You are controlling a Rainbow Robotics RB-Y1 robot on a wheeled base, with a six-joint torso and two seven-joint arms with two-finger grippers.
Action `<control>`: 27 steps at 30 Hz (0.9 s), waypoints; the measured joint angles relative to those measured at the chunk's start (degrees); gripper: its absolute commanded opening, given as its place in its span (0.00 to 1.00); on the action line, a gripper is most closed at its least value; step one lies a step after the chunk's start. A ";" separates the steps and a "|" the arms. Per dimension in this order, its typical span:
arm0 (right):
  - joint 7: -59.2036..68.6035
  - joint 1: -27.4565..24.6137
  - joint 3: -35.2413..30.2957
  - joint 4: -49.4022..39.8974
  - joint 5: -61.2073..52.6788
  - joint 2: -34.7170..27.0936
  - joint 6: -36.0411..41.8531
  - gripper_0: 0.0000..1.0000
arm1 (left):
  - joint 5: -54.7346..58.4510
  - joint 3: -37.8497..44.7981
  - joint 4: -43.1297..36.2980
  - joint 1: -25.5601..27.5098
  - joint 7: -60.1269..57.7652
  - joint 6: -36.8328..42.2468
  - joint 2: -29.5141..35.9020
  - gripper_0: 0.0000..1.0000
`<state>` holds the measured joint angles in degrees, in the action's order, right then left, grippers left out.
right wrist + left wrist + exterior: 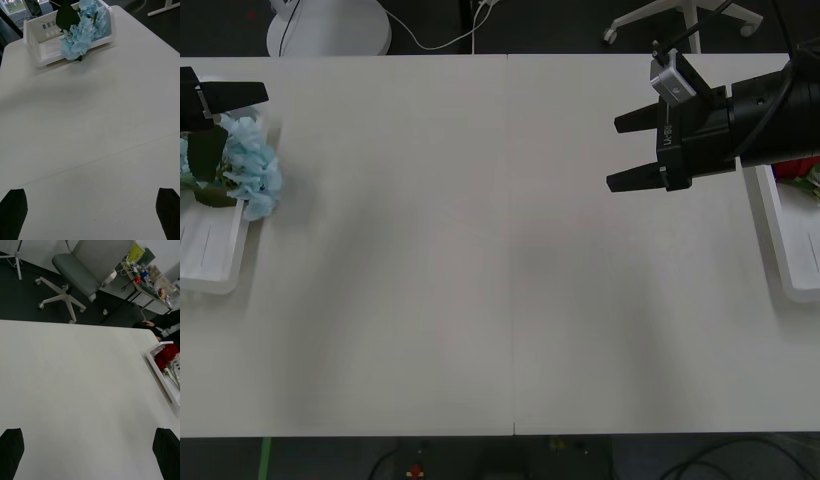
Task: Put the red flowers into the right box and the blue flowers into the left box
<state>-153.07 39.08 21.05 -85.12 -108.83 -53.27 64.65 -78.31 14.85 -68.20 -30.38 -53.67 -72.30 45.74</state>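
Observation:
The blue flowers (252, 165) lie in the left box (210, 270), spilling over its inner rim; the right wrist view shows the blue flowers (80, 35) and the left box (32, 41) far off. In the right box (785, 250) at the table's right edge rest the red flowers (802, 168), seen from the left wrist as red flowers (165, 354) in the right box (167, 384). My right gripper (614, 155) hovers open and holds nothing, left of the right box, black fingers (15, 210) spread. Above the left box my left gripper (89, 433) is open, one finger (240, 95) showing.
The white table (500, 280) has a thin seam down its middle. Beyond the far edge stand a round white base (325, 30), a chair's wheeled legs (685, 15) and a grey office chair (90, 262). Cables lie on the dark floor.

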 measured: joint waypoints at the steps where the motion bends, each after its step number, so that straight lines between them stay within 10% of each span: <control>1: 0.00 0.00 0.00 0.00 0.00 0.00 0.00 0.99 | 0.06 -1.01 -0.31 0.00 0.00 0.76 0.06 1.00; 18: 0.00 0.00 0.00 0.00 0.00 0.00 0.00 0.99 | 15.13 -10.08 -2.58 0.00 11.00 5.88 0.09 1.00; 27: 0.00 0.00 0.00 -0.02 0.00 0.00 0.02 1.00 | 41.06 -32.91 -15.70 -0.57 56.63 65.37 1.77 1.00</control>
<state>-153.07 39.08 21.05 -85.14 -108.83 -53.27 64.67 -37.25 -18.06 -83.89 -30.94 2.96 -6.93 47.52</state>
